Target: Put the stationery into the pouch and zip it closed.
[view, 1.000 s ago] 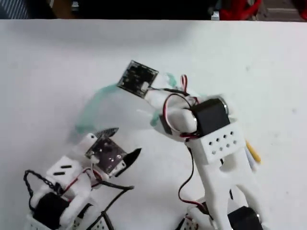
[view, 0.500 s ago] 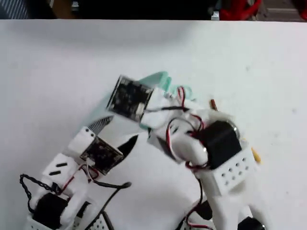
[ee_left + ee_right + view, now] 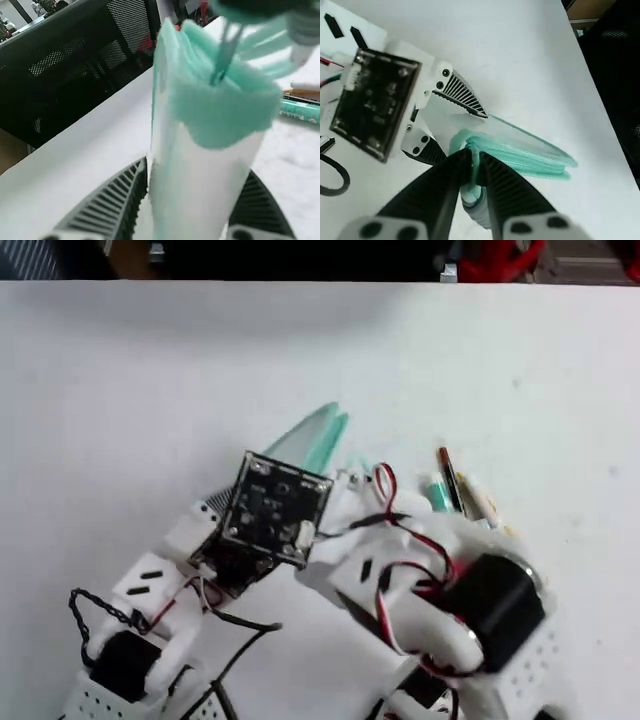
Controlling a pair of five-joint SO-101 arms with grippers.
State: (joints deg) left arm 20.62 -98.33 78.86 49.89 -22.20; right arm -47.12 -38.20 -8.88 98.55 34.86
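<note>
High view: the pouch pokes out from under both arms, with pens on the table just beside it. Left wrist view: the left gripper clamps the pouch's body; its contents are unclear. Right wrist view: the right gripper pinches its teal zip edge.

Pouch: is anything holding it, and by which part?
Yes. The left gripper clamps the pouch by its clear body; the right gripper pinches its teal zip edge.

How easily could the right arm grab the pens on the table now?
Probably not yet: the right arm has its jaws clamped on the pouch. The pens lie uncovered on the table beside that arm, so letting go should free the way.
</note>
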